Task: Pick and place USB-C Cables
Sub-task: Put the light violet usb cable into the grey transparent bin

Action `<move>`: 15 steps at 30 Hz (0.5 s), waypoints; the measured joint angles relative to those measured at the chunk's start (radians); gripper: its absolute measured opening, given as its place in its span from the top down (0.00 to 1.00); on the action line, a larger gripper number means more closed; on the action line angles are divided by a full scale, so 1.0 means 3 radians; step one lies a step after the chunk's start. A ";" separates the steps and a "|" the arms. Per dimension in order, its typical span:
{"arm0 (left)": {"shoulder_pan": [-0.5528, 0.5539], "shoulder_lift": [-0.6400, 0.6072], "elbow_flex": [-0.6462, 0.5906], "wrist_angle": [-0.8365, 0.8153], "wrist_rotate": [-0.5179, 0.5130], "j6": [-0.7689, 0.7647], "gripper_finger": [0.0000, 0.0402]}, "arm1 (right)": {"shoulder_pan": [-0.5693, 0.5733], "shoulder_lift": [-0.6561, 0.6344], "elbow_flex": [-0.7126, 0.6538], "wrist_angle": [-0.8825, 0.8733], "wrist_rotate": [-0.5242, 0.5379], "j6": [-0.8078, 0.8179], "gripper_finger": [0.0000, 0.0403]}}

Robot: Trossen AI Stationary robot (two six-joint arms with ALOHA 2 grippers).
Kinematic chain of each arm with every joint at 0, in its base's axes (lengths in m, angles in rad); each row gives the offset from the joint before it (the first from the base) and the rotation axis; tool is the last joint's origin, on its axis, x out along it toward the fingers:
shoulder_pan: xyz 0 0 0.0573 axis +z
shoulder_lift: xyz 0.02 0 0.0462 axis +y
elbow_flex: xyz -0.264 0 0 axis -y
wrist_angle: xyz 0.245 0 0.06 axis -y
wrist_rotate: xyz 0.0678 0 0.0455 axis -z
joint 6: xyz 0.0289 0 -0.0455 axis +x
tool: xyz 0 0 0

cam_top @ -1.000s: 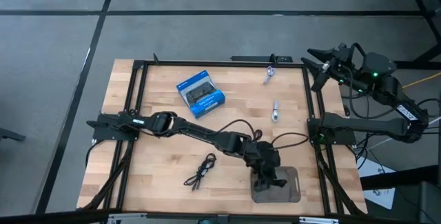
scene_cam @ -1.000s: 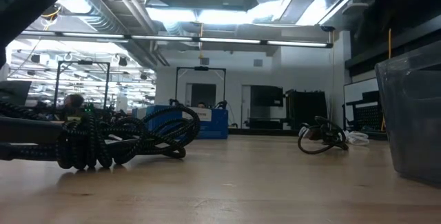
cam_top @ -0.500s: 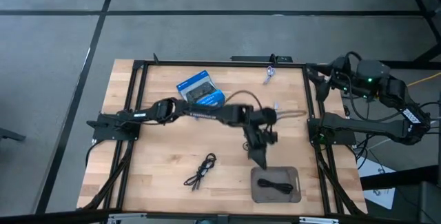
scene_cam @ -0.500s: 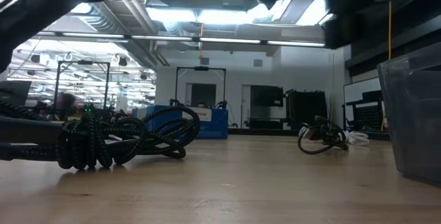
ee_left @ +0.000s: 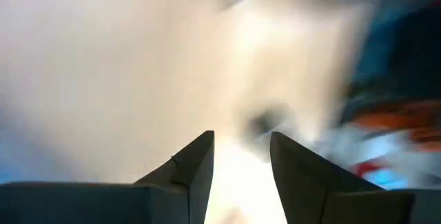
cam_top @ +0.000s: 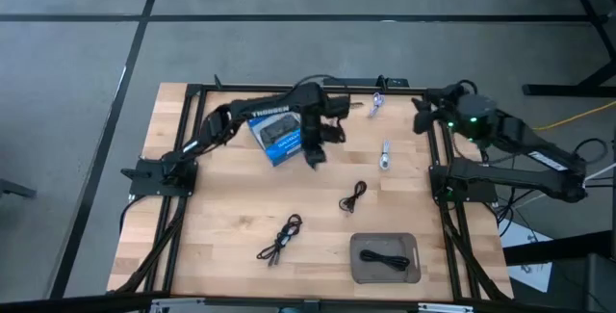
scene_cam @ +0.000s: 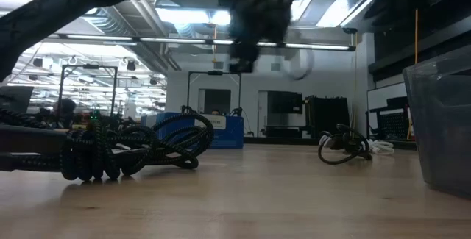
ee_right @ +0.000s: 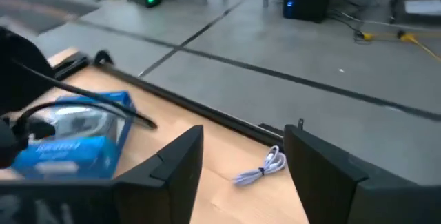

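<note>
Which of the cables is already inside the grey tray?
The black coiled cable lying in the grey tray at the table's near edge. The other two black cables and both whitish ones lie on bare wood.

One cable lies in the tray at the table's near right, two more cables left of and behind it, the box farther back.

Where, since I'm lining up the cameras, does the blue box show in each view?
High view: blue box, table's back centre, under the left arm.
Low view: far, left of centre.
Left wrist view: too blurred to tell.
Right wrist view: near the whitish cable, the shared landmark.
</note>
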 joint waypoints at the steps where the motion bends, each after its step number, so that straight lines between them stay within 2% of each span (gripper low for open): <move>1: 0.0049 -0.0019 -0.0047 -0.0013 -0.0377 -0.0083 0.66 | 0.0000 0.0017 -0.0140 0.0175 0.0012 0.0075 0.49; 4: 0.0181 -0.0183 -0.0071 0.0040 -0.1263 -0.0155 0.66 | 0.0003 0.0131 -0.0544 0.0725 -0.0006 0.0173 0.49; 7: 0.0307 -0.0419 -0.0054 0.0010 -0.1853 -0.0095 0.66 | -0.0022 0.0324 -0.0868 0.1205 -0.0096 0.0254 0.49; 10: 0.0385 -0.0535 -0.0059 0.0052 -0.2170 -0.0024 0.66 | -0.0082 0.0574 -0.1049 0.1610 -0.0173 0.0346 0.49; 15: 0.0501 -0.0760 -0.0060 0.0021 -0.2344 0.0013 0.66 | -0.0296 0.1040 -0.0990 0.1854 -0.0306 0.0348 0.49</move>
